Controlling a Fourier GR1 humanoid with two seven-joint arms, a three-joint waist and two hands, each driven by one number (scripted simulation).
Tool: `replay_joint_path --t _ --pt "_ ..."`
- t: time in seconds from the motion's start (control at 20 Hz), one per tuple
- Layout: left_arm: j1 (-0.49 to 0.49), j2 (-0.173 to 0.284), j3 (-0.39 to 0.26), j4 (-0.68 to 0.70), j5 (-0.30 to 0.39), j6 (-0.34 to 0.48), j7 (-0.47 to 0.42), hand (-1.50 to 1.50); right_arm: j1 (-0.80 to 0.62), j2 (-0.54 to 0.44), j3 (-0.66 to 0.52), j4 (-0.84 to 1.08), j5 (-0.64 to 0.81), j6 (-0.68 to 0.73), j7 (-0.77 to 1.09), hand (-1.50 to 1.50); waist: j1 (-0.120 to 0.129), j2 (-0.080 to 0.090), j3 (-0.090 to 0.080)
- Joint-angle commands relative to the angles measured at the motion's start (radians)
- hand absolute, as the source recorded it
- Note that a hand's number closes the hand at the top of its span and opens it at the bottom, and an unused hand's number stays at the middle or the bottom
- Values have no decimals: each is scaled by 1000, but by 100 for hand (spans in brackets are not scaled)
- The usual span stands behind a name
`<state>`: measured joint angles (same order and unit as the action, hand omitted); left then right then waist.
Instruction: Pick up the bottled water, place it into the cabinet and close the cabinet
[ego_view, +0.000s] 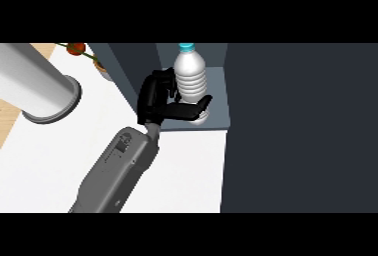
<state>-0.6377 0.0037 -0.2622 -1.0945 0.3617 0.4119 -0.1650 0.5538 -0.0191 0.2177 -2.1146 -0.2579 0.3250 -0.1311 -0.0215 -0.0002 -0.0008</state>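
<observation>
Grey forearm (118, 170), left hand (159, 100) grips bottled water (191, 75) in cabinet (214, 117)

So the bottled water (190, 75) is standing upright on the grey shelf (214, 120) inside the cabinet (295, 125), blue cap up top, clear ribbed body. One black hand (159, 97) is sitting right at the bottle's left side, fingers running up alongside it and the thumb curling round the base at the front. It's the left arm, and only one grey forearm (118, 170) is showing, coming up from the bottom edge over the white counter (44, 165). The cabinet's dark door panel is filling the whole right side. Off to the left a big grey cylinder (37, 82) is standing upright on the counter, and something red and orange (77, 48) is peeking in at the top.
</observation>
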Motion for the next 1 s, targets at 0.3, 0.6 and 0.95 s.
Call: replay_joint_path --t 0.3,0.6,0.95 --pt "-373 -3 122 497 -33 39 -120 150 9 -14 12 -20 -20 6 18 -150 -26 12 1" --pt "-465 -4 77 672 -13 108 -154 150 33 1 61 -36 24 0 4 -150 -42 14 0" --pt "-531 -4 132 848 -41 124 -256 150 -18 -26 -6 12 -29 19 3 -150 -49 22 1"
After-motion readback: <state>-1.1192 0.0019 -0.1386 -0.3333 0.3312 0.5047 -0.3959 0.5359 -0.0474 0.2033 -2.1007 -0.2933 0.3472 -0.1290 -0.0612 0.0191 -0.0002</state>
